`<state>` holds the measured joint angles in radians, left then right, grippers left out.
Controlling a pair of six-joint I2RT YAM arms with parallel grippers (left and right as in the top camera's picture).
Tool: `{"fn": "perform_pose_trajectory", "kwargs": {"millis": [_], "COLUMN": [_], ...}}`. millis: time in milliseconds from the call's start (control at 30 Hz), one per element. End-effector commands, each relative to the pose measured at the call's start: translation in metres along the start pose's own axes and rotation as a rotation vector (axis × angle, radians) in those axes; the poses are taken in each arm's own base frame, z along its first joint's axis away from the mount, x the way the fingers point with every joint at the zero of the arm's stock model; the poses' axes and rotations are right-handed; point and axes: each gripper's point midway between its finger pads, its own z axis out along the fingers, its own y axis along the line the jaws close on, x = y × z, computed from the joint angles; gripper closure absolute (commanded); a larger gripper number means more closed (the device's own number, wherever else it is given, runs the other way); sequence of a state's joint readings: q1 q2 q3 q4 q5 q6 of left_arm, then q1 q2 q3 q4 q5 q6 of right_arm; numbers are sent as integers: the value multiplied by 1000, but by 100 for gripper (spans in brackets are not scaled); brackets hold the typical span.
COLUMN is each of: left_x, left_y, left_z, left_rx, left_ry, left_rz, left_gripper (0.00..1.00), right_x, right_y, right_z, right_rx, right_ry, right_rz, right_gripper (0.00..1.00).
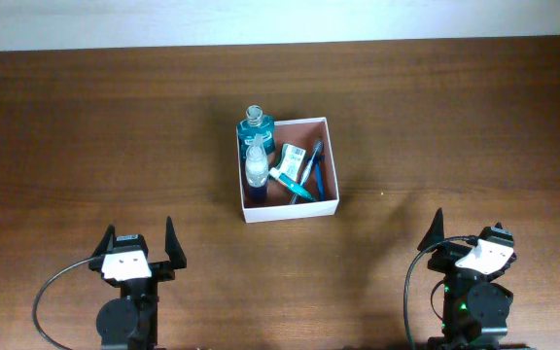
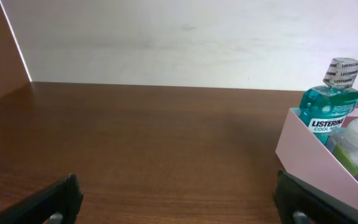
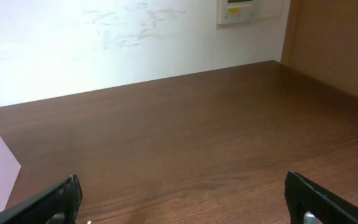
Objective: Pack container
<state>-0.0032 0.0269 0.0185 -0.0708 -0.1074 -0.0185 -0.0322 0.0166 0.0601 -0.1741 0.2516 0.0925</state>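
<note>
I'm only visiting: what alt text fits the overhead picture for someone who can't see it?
A square white-walled container sits on a dark wooden table, holding a teal bottle, a clear bottle and other small items. The left gripper and right gripper sit open at the near edge, apart from it.

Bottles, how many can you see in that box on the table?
2. A teal mouthwash bottle stands in the container's far left corner; a clear bottle sits right beside it, along the left wall. Another could lie hidden deeper inside.
</note>
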Motion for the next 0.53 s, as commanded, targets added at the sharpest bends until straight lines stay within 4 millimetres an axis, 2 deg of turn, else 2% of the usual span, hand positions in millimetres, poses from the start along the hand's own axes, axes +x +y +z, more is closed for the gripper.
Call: {"fn": "perform_pose_trajectory", "kwargs": {"millis": [0,500], "left_x": [3,3], "left_y": [0,0], "left_z": [0,0], "left_rx": [5,5], "left_ry": [1,1], "left_rz": [15,15], "left_gripper": [0,1], "right_x": [3,3], "right_y": [-1,-1], "right_z": [0,0], "right_rx": [3,3], "right_ry": [10,10], "right_rz": [-8,-8], "right_gripper": [1,2]}}
